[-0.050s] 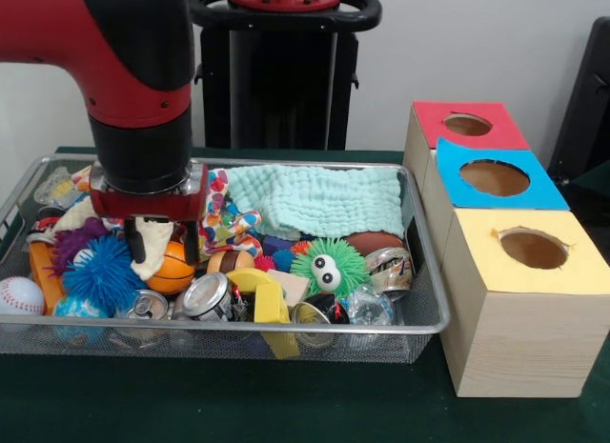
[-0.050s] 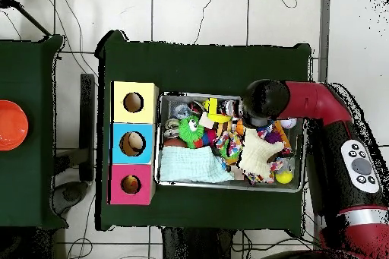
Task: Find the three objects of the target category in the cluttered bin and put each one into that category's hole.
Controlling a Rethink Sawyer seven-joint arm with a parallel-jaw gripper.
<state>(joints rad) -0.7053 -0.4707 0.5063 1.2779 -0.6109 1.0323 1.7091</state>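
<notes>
1. Dark green cloth covers the table, and it runs right under everything.
2. A second green table sits off to the side in the overhead view, with an orange-red disc on it.
3. White tiled floor, with thin cables trailing over it.
4. Plain pale wall behind.

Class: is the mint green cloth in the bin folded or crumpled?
Folded. The mint green cloth lies flat along the bin's far side, edges layered neatly.
</notes>
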